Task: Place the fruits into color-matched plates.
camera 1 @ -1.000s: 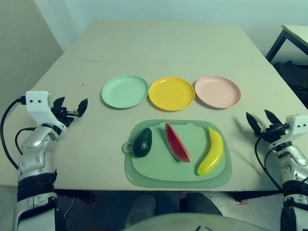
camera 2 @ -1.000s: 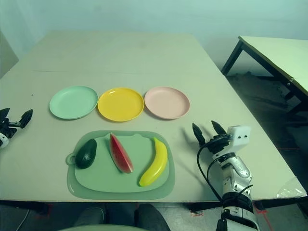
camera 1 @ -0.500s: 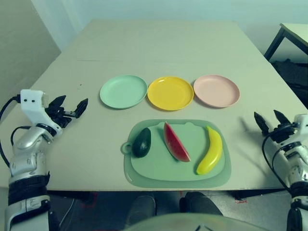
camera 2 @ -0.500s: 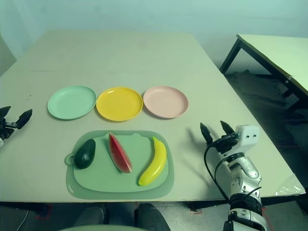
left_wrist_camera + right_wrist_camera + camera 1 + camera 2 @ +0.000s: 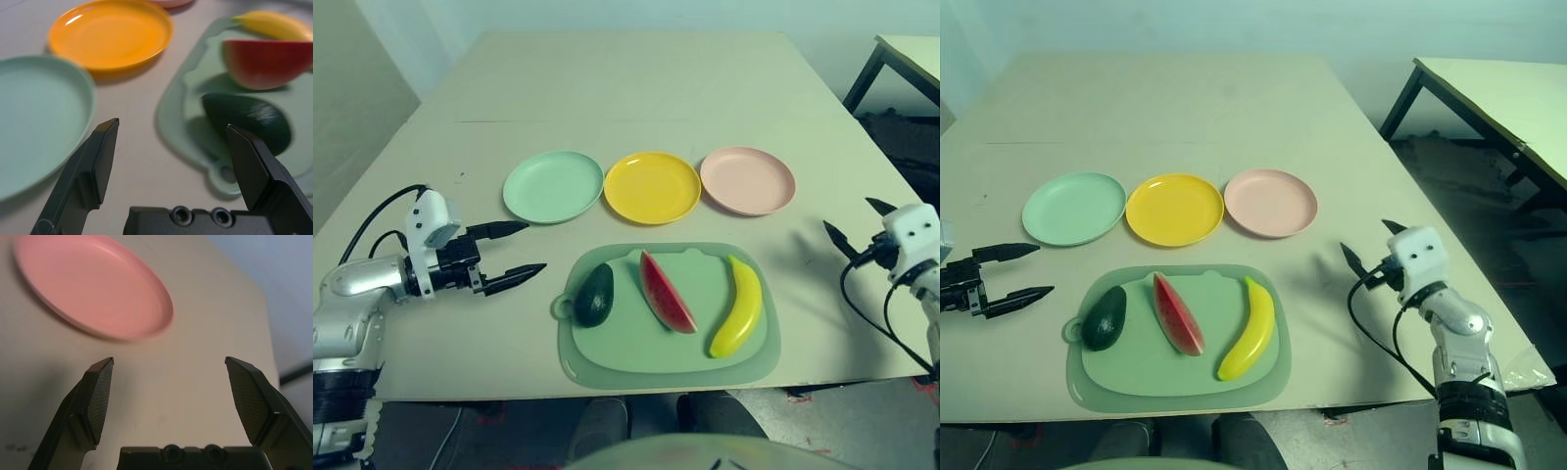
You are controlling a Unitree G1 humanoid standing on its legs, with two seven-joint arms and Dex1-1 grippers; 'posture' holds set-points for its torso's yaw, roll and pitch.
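Three round shallow plastic plates are sitting in a row across the pale table [image 5: 636,88]: a mint green plate [image 5: 553,186] on the left, a bright yellow plate [image 5: 652,187] in the middle, a pale pink plate [image 5: 747,181] on the right; the green and yellow rims are nearly touching. Nearer the robot, a large green rounded-rectangle mat [image 5: 668,351] is carrying the three toy fruits; a dark green oval avocado [image 5: 594,295] is lying at its left end, a red watermelon wedge with green rind [image 5: 666,292] in the centre, a curved yellow banana [image 5: 738,306] on the right. The left gripper [image 5: 514,251] is hovering just left of the mat, fingers spread wide, pointing toward the avocado, holding nothing; the right gripper [image 5: 854,227] is hanging off to the right of the mat, its fingers likewise standing apart and empty.
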